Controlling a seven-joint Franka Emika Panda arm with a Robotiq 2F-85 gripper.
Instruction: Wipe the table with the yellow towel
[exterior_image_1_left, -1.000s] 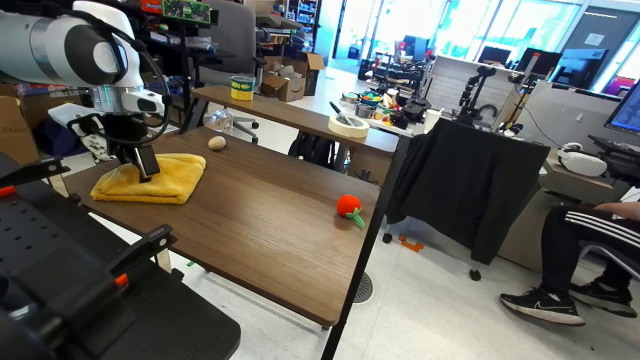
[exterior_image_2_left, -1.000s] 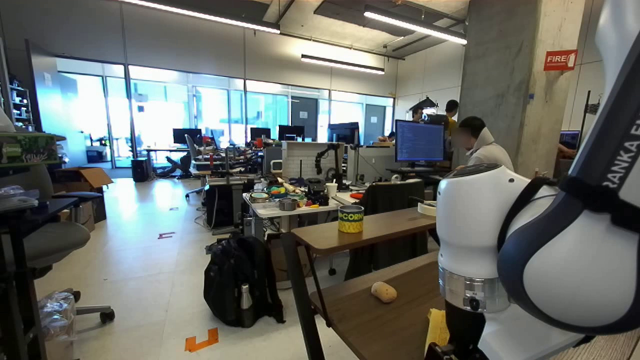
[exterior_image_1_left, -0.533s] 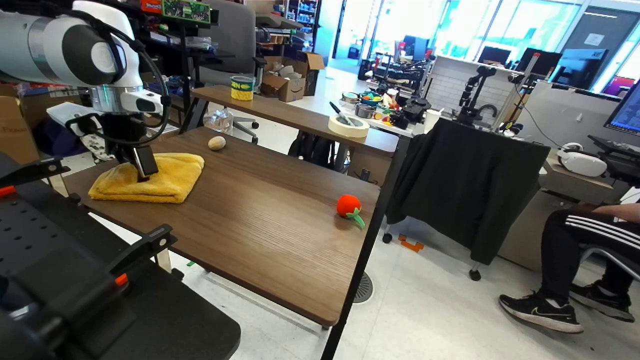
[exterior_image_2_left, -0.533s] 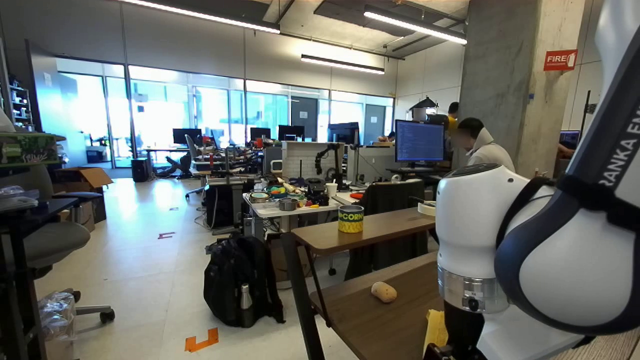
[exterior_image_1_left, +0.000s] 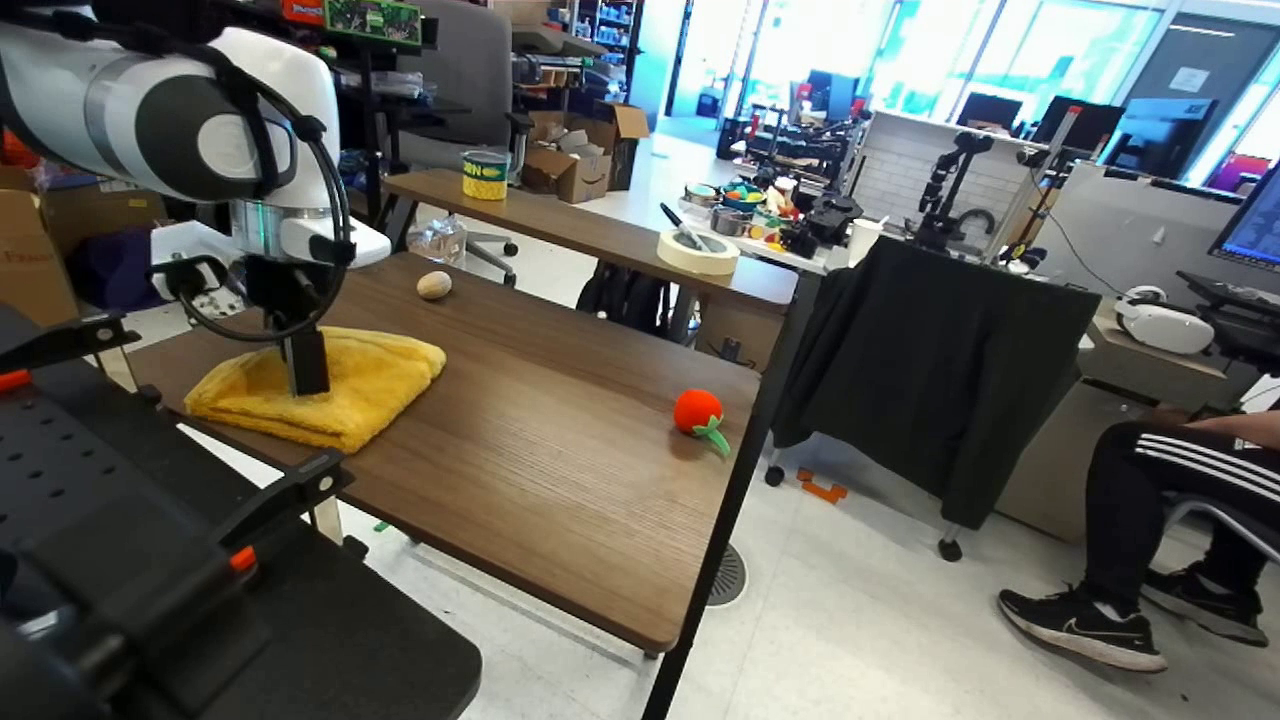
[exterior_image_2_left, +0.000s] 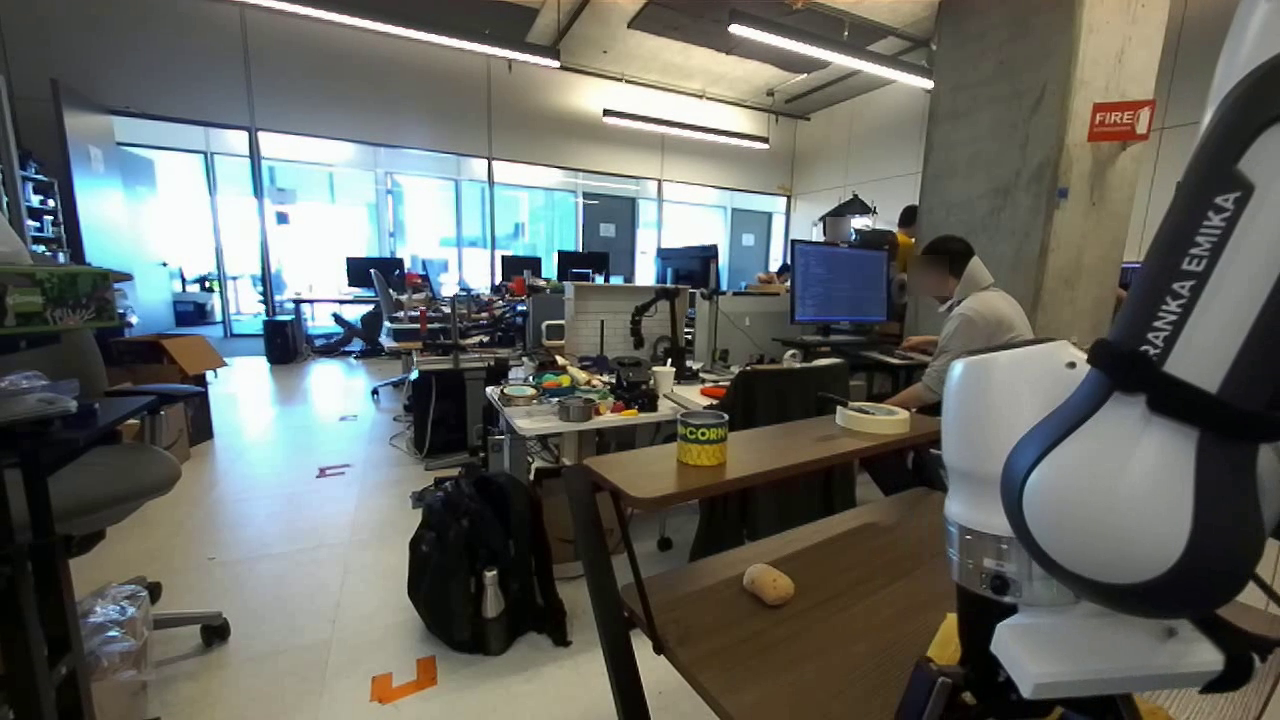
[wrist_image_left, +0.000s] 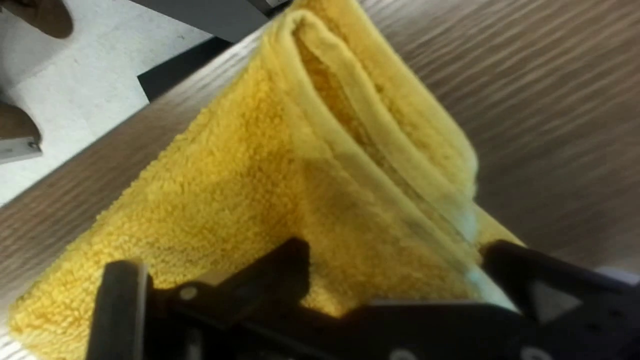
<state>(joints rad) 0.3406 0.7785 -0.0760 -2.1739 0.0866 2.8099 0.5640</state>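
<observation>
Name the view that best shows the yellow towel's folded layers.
The wrist view: there the yellow towel looms large, its layered edge clear, though the jaws hide part. In an exterior view the towel lies smaller on the table, layers less distinct; in an exterior view where the arm blocks it, only scraps show.

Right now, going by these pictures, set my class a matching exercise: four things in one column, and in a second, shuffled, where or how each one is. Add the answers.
Things
1. yellow towel
2. roll of tape
3. red ball
4. black backpack

Place or state
A. on the raised shelf
B. on the floor
C. has a green stem-like piece
D. folded, lying on the table

Pairs: 1-D; 2-A; 3-C; 4-B
</observation>
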